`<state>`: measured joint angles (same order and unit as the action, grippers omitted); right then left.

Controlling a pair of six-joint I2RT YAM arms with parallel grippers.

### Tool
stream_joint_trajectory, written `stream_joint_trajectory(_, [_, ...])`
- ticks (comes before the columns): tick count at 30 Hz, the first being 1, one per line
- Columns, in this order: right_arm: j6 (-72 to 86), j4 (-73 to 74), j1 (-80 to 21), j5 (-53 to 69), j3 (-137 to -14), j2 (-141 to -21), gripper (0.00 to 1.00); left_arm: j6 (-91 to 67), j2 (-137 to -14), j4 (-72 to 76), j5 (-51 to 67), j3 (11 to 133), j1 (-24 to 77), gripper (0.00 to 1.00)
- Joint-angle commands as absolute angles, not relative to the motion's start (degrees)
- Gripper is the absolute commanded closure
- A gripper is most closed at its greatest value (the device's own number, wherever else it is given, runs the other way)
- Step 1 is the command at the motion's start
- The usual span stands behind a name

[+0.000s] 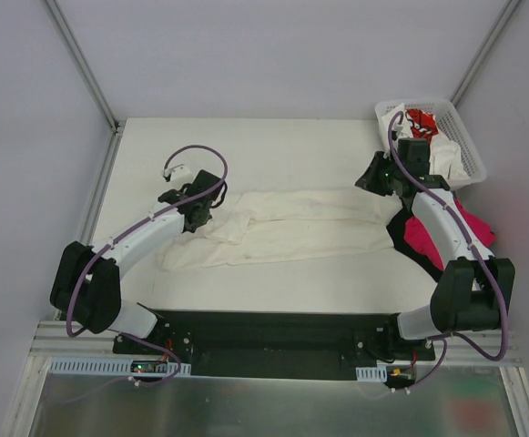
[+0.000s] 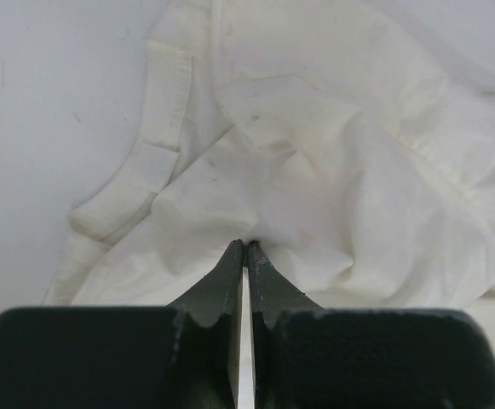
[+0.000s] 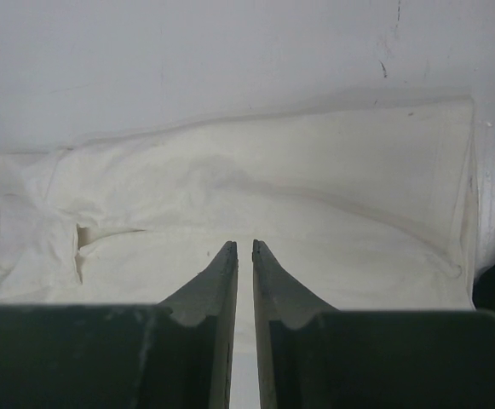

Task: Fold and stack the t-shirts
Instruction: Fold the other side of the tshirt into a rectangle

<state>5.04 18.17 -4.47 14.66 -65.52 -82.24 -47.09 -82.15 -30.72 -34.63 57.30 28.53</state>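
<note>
**Left pinching one end of the cream shirt, right poised at the other**

The left gripper [image 2: 244,244] is pressing its fingers [image 2: 223,285] together with no gap at the tips. They are nipping a small peak of the cream shirt [image 2: 341,162], and the wrinkles are running in toward that pinch. The grip is probably sitting there, near a sleeve, so that this end can be lifted and carried over for a fold.

The right gripper [image 3: 244,244] is holding its fingers narrow, with a thin slit showing white between them. Whether cloth is caught in that slit I cannot tell, as the fabric around the tips is lying smooth.

Seen from above, the cream shirt is lying stretched across the middle of the table [image 1: 246,146]. The left gripper is working at its left end and the right gripper at its right end, likely so the two can move the cloth together.

A pink shirt [image 1: 421,235] is lying in a heap just beside the right arm. More shirts are waiting in the basket [image 1: 469,155] at the far right corner, so most of the task is looking undone.
</note>
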Motion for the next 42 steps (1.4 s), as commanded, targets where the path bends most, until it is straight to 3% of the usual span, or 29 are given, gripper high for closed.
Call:
stream_joint_trajectory(1, [6.06, 15.47, -3.87, 16.17, -65.65, -82.18, 0.85, -48.6, -80.07, -38.31, -38.41, 58.1, 29.35, 1.0])
stream_joint_trajectory(22, [8.61, 13.18, -3.25, 19.6, -65.65, -81.65, 0.85, -62.04, -79.01, -50.01, -36.83, 52.56, 34.1, 1.0])
stream_joint_trajectory(32, [8.96, 13.1, -3.16, 20.57, -64.95, -80.25, 0.85, -67.32, -86.3, -49.83, -36.56, 51.94, 38.14, 1.0])
stream_joint_trajectory(39, [8.79, 13.71, -3.16, 20.21, -63.99, -77.35, 0.84, -67.16, -86.84, -49.57, -37.88, 54.04, 39.99, 0.96])
stream_joint_trajectory(42, [8.53, 13.89, -3.16, 20.21, -63.99, -76.9, 0.84, -65.31, -84.03, -49.66, -39.81, 56.41, 39.99, 0.89])
